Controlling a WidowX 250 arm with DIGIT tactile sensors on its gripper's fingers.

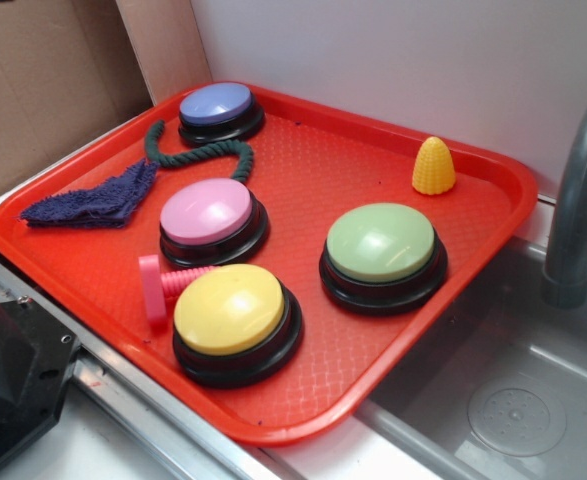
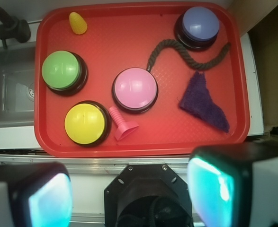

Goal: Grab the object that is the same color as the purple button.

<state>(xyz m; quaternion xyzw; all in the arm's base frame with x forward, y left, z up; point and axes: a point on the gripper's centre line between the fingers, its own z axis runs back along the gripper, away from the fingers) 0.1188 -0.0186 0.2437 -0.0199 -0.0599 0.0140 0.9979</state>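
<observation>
Gripper sits wide open, nothing in it, well short of the purple rag lying just beside the dark green rope.

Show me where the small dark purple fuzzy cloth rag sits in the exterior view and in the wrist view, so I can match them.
Exterior: the dark purple fuzzy cloth rag lies at the red tray's left edge.
Wrist: the rag lies on the tray's right side, above the gripper's right finger.
Shared landmark: the dark green twisted rope, whose end reaches the rag's tip; the purple domed button sits beyond it.
</observation>
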